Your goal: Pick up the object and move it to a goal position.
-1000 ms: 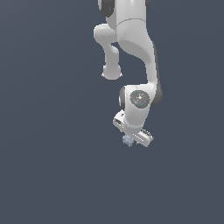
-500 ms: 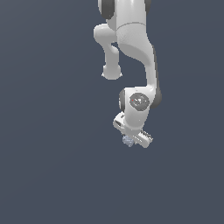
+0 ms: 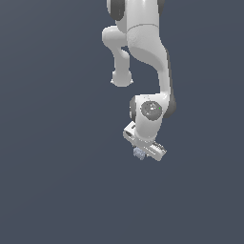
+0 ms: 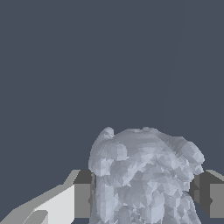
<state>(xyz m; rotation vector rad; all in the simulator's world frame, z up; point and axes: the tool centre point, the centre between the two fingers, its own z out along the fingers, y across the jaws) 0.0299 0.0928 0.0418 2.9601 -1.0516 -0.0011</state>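
Against plain dark slate-blue ground [image 3: 57, 181]; clump [image 4: 144, 175] between jaws.

- In the exterior view the clump [image 3: 139, 153] is too small to show its surface, and the gripper [image 3: 143, 151] hides part of it.
- The arm [image 3: 143, 43] is cut off by that picture's upper edge.
- In the wrist view the clump's [image 4: 144, 177] lower part and both fingers [image 4: 83, 194] run off the picture's edge.

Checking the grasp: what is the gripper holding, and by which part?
The gripper holds the pale grey-blue clump, one finger against each opposite side.
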